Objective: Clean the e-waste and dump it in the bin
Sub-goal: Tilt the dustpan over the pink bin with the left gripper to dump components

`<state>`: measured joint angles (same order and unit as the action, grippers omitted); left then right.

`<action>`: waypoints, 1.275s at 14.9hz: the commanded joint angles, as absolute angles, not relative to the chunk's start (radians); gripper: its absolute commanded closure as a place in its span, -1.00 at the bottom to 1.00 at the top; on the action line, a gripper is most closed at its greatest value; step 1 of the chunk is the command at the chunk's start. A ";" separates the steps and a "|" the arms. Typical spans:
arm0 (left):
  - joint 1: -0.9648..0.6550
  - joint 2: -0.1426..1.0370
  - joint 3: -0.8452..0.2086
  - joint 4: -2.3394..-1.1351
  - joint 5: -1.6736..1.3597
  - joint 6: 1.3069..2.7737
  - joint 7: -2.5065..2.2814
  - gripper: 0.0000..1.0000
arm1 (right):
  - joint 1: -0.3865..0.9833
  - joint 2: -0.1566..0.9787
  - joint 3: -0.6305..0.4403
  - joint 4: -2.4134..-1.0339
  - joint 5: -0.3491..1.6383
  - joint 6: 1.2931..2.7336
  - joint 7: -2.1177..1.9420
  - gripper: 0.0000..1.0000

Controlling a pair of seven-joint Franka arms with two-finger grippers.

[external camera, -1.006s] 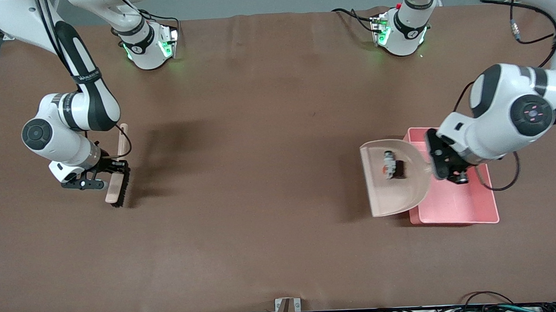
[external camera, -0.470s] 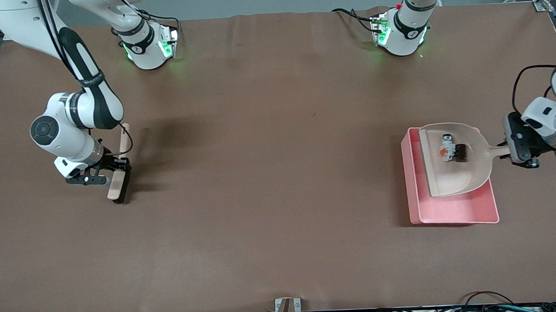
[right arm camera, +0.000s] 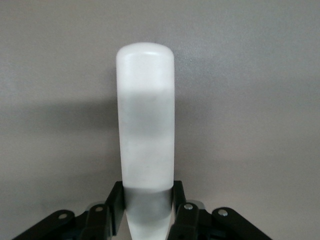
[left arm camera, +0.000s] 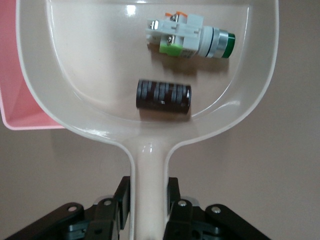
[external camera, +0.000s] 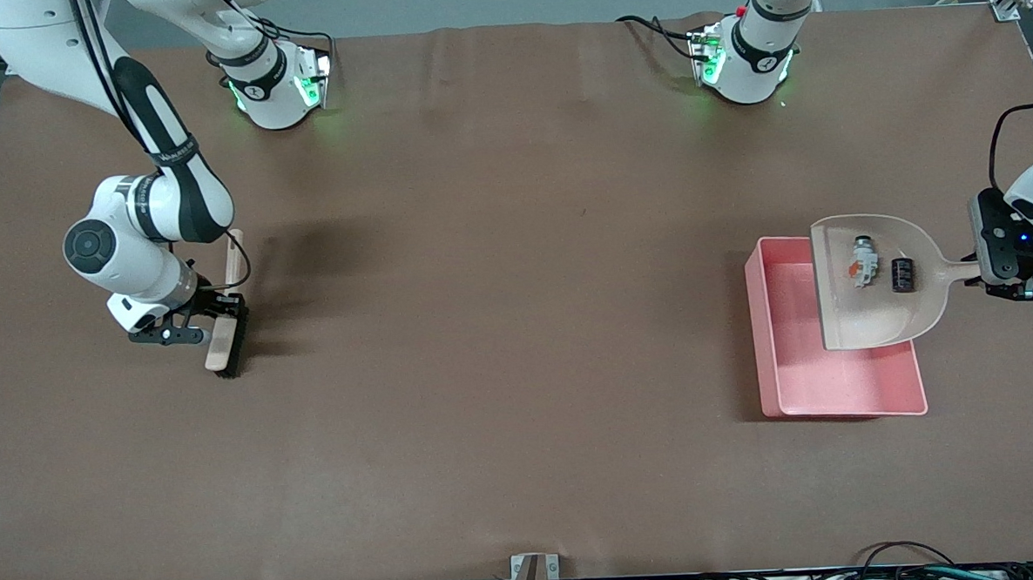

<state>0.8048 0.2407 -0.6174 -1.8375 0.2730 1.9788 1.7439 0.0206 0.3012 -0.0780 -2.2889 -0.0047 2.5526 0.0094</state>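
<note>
My left gripper [external camera: 979, 267] [left arm camera: 148, 200] is shut on the handle of the beige dustpan [external camera: 871, 314] [left arm camera: 100, 75], holding it over the pink bin [external camera: 834, 385] [left arm camera: 12, 100] at the bin's edge toward the left arm's end. In the pan lie the e-waste parts: a white-grey component [external camera: 864, 269] [left arm camera: 190, 40] with a green label, and a dark cylinder [external camera: 902, 274] [left arm camera: 163, 96] beside it. Toward the right arm's end, my right gripper [external camera: 207, 325] [right arm camera: 147, 202] is shut on the beige brush [external camera: 225, 333] [right arm camera: 145, 125], black bristles low at the table.
Both robot bases [external camera: 277, 87] [external camera: 742, 62] stand at the table's edge farthest from the front camera. Brown table cover [external camera: 501, 325] stretches between the brush and the bin. Cables [external camera: 895, 570] and a small bracket [external camera: 533, 572] lie along the nearest edge.
The left arm carried the dustpan from beside the bin to over it, toward the left arm's end; the two parts slid apart in the pan. The right arm shifted slightly with the brush.
</note>
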 commanded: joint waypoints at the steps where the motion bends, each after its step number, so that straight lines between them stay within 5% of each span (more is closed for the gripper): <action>1: 0.813 0.204 -0.621 -1.859 0.346 1.976 1.743 0.99 | 0.005 0.296 -0.064 -2.252 -0.014 2.521 0.006 -0.35; 4: 0.815 0.206 -0.617 -1.850 0.391 1.977 1.711 0.99 | 0.002 0.291 -0.066 -2.198 -0.014 2.453 0.002 -1.00; 8: 0.808 0.170 -0.632 -1.856 0.419 1.973 1.632 0.99 | -0.002 0.238 -0.066 -2.168 -0.014 2.422 -0.034 -1.00; 19: 0.811 0.219 -0.657 -1.792 0.422 1.951 1.635 0.99 | 0.008 0.081 -0.054 -1.853 -0.017 1.984 -0.023 -1.00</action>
